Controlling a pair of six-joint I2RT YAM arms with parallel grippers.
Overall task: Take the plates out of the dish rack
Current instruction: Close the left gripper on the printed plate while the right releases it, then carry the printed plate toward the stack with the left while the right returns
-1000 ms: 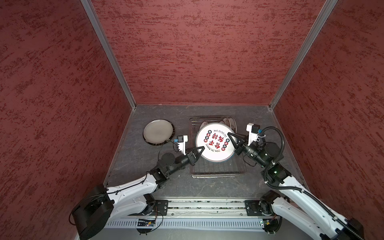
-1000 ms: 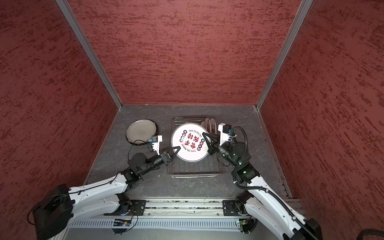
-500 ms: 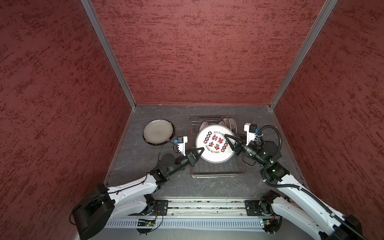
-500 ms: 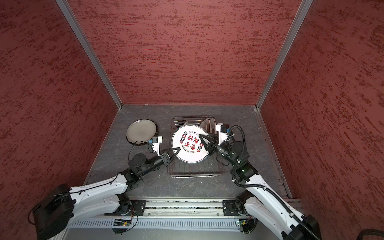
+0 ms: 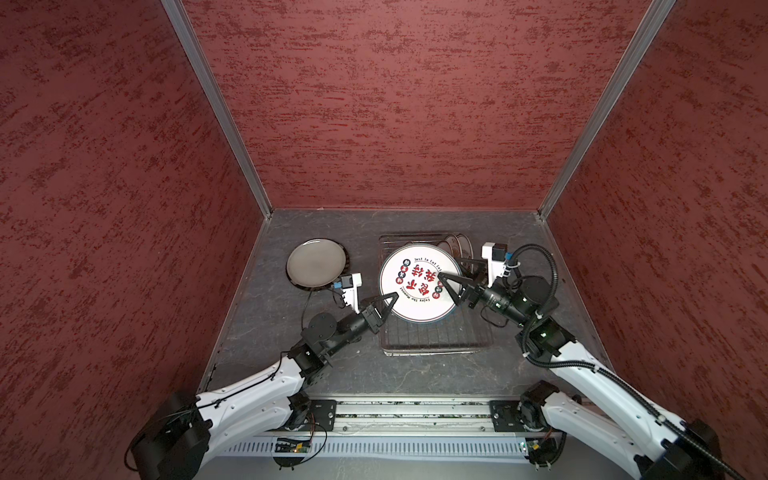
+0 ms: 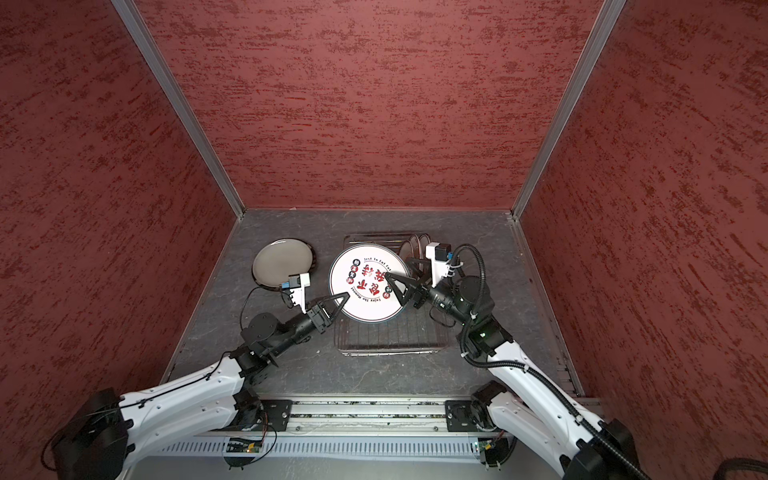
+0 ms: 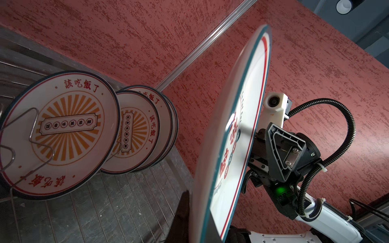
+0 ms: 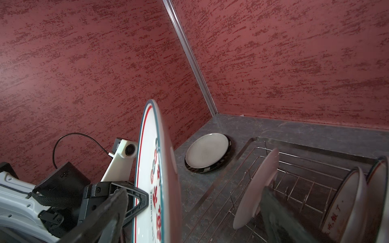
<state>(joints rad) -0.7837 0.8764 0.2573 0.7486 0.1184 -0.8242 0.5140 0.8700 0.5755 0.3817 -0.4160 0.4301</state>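
A large white plate point(image 5: 419, 286) point(image 6: 365, 291) with red characters and a teal rim hangs tilted over the dish rack point(image 5: 436, 340) point(image 6: 390, 336). My left gripper point(image 5: 392, 296) point(image 6: 344, 296) point(image 7: 202, 227) is shut on this plate's left edge. My right gripper point(image 5: 453, 274) point(image 6: 399, 270) point(image 8: 193, 216) stands open astride its right edge; the far finger is well clear of it. Small sunburst plates point(image 7: 63, 130) point(image 5: 457, 247) stand upright at the rack's back right. Another sunburst plate point(image 8: 256, 189) leans in the prongs.
A dark-rimmed plate point(image 5: 316, 262) point(image 6: 282, 262) point(image 8: 207, 152) lies flat on the grey table left of the rack, just beyond my left wrist camera. Red walls close in the back and both sides. The rack's front grid is bare.
My right gripper has opened wide and let go of the large plate's right edge. My left gripper has stayed shut on the left edge, and the plate has barely moved.
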